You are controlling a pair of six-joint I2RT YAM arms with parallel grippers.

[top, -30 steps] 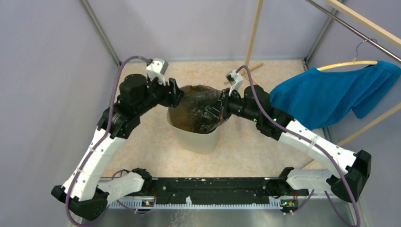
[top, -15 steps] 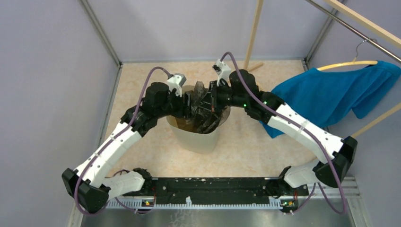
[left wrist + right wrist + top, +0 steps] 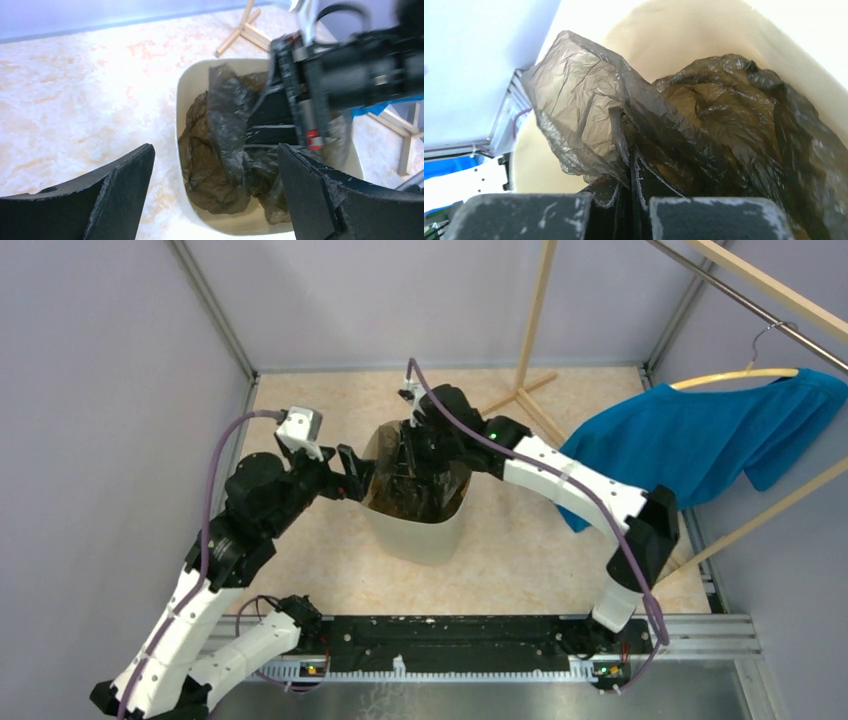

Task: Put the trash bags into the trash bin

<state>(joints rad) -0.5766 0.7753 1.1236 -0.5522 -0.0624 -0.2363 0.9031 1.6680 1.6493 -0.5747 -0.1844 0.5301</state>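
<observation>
The cream trash bin stands mid-floor, with the dark grey-brown trash bag crumpled inside it. My right gripper reaches down into the bin from the far side. Its fingers are shut with a fold of the trash bag pinched at the tips of the right gripper. One flap of the bag rises above the bin's rim. My left gripper hangs just outside the bin's left rim. In the left wrist view the left gripper is wide open and holds nothing.
A blue garment hangs on a hanger at the right, under a wooden rack whose foot stands behind the bin. Grey walls close in the left and back. The arms' base rail runs along the near edge.
My left gripper has let go, opened and pulled back left out of the bin. My right arm has swung round to the bin's far side, carrying the bag's fold lower into it.
</observation>
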